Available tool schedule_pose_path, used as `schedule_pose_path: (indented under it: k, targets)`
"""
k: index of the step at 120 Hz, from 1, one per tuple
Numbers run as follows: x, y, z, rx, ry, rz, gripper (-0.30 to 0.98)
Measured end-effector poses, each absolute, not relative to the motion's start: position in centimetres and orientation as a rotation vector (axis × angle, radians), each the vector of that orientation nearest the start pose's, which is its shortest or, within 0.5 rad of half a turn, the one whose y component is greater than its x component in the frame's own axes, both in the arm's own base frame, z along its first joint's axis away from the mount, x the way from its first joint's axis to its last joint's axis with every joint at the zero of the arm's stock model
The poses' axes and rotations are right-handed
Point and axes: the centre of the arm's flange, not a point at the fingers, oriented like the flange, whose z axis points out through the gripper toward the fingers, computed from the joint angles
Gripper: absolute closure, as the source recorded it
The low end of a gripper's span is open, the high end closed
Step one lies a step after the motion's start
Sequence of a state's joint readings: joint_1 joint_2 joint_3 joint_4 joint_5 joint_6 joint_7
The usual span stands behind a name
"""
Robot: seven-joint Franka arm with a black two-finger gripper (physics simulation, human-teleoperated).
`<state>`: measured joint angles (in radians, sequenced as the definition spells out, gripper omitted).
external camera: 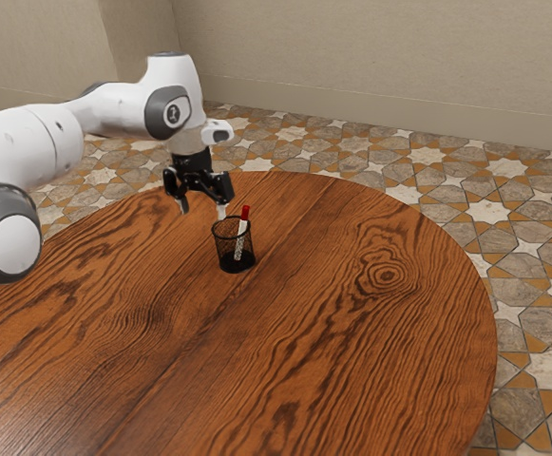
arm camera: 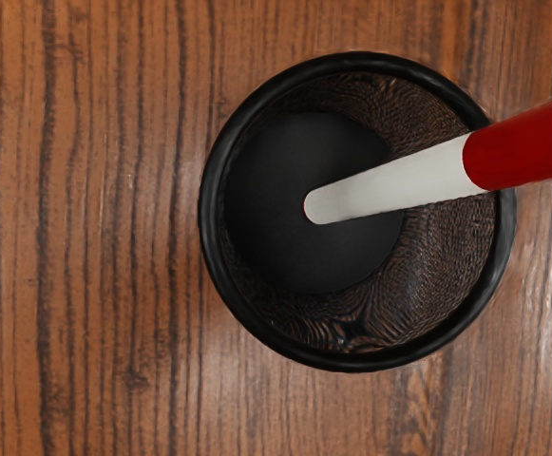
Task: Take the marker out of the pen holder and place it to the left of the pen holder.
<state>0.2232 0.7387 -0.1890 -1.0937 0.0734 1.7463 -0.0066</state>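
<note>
Claw [external camera: 202, 207] fingers spread wide, holding nothing, near the black mesh pen holder [external camera: 223, 251] on the wooden table [external camera: 352, 342]. The marker [arm camera: 390, 182] is inside the holder, tilted, its red end sticking out past the rim.

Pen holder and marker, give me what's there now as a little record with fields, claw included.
container: black mesh pen holder, upright
contents: one marker
marker color: white body, red upper end
marker pose: tilted, lower end inside, red end sticking out past the rim
claw: open claw, empty, raised near the holder
surface: round wooden table
floor: patterned tiles
task status: marker not yet taken out
</note>
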Motion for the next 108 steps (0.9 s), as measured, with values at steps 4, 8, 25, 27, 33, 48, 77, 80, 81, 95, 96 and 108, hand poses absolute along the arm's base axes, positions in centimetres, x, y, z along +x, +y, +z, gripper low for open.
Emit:
schedule_pose_path:
  k: [4, 8, 25, 27, 33, 48, 77, 80, 81, 95, 96, 108]
  targets:
    - [74.6, 6.7, 38.2, -3.21, -0.165, 0.097, 0.0]
    - [74.9, 6.0, 38.0, -3.226, -0.227, 0.086, 0.0]
    - [76.2, 3.4, 39.1, -3.209, -0.42, 0.006, 0.0]
    - [76.4, 3.1, 39.3, -3.197, -0.426, -0.009, 0.0]
    - [77.1, 2.6, 39.1, -3.152, -0.44, -0.041, 0.0]
    - [79.0, 2.6, 37.1, -3.052, -0.478, -0.11, 0.0]
    - [79.8, 2.1, 35.7, -3.066, -0.603, -0.129, 0.0]
    - [79.8, 1.9, 35.6, -3.073, -0.615, -0.129, 0.0]
    - [79.8, 1.9, 35.6, -3.074, -0.619, -0.128, 0.0]
    - [79.9, 1.2, 34.6, -3.084, -0.656, -0.114, 0.0]
    - [79.9, 1.2, 34.6, -3.084, -0.658, -0.113, 0.0]
    - [79.9, 1.0, 34.3, -3.082, -0.684, -0.111, 0.1]
